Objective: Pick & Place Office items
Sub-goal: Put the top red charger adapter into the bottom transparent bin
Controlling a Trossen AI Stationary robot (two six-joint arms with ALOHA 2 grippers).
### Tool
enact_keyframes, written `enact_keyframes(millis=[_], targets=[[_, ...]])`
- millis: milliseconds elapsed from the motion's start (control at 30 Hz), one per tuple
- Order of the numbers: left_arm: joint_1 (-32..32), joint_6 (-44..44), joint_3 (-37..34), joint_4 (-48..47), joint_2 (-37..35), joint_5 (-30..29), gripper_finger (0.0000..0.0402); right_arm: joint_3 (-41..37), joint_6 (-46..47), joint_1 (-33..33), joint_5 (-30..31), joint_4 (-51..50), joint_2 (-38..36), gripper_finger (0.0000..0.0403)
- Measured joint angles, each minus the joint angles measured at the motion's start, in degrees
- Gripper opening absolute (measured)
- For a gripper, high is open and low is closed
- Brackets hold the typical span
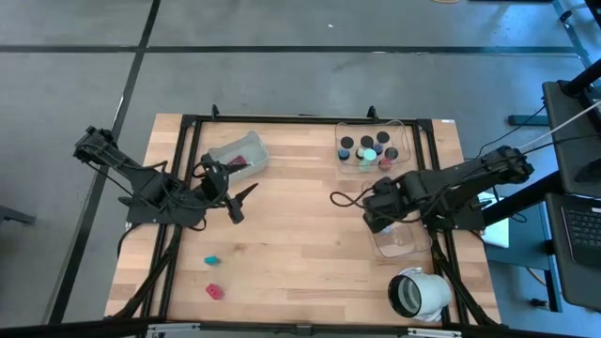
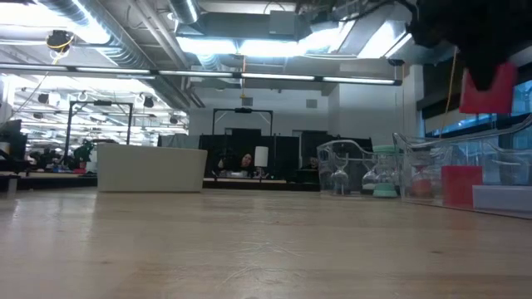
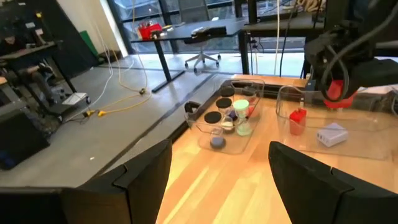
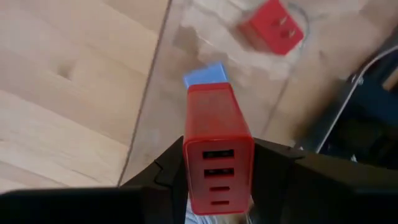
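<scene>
Right pincer [image 4: 217, 180] clamped on red charger block [image 4: 217, 149], hanging over clear tray [image 1: 399, 242]. Looks light, rigid, probably slick plastic, so grip the flat sides. Left pincer [image 1: 242, 199] apart, waiting.

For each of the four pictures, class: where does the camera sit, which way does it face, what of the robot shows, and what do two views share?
High view: above the table, looking straight down; both arms, left pincer open, right pincer over the clear tray.
Low view: at table-top height, looking level across into the room; the right arm enters from above with the red charger.
Left wrist view: on the left wrist, looking across the table; own open fingers.
Right wrist view: on the right wrist, looking down into the tray; fingers clamp the charger.
Shared: the charger shows in low and both wrist views.
</scene>
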Motion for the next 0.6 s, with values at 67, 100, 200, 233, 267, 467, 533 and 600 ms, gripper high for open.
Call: enact_keyframes(millis=[67,100,200,233,267,467,533,600], targets=[[0.0,-0.4,0.0,-0.9,0.0,0.0,0.0264,0.0,0.0,-0.3,-1.6,-0.5,2.1,0.0119],[0.0,-0.5,0.0,-1.2,0.0,0.0,0.0264,0.0,0.0,-0.5,-2.3,-0.8,3.1,0.0119],[0.0,-0.5,0.0,-2.2,0.0,0.0,0.0264,0.0,-0.3,-1.5,-4.9,-3.7,6.7,0.0119],[0.0,-0.5,0.0,-2.4,0.0,0.0,0.0264,0.0,-1.2,-1.9,-5.6,-4.6,7.8,0.0119],[0.0,-0.5,0.0,-2.7,0.0,0.0,0.0264,0.0,-2.0,-2.4,-6.2,-5.6,9.0,0.0119],[0.0,-1.2,0.0,-4.9,0.0,0.1,0.0264,0.0,-8.0,-6.0,-7.9,-7.6,15.3,0.0119],[0.0,-2.3,0.0,-6.3,0.0,0.1,0.0264,0.0,-10.7,-7.2,-8.1,-7.6,17.1,0.0119],[0.0,-3.7,0.0,-8.3,0.0,0.2,0.0264,0.0,-13.6,-8.1,-8.2,-7.3,18.7,0.0119]])
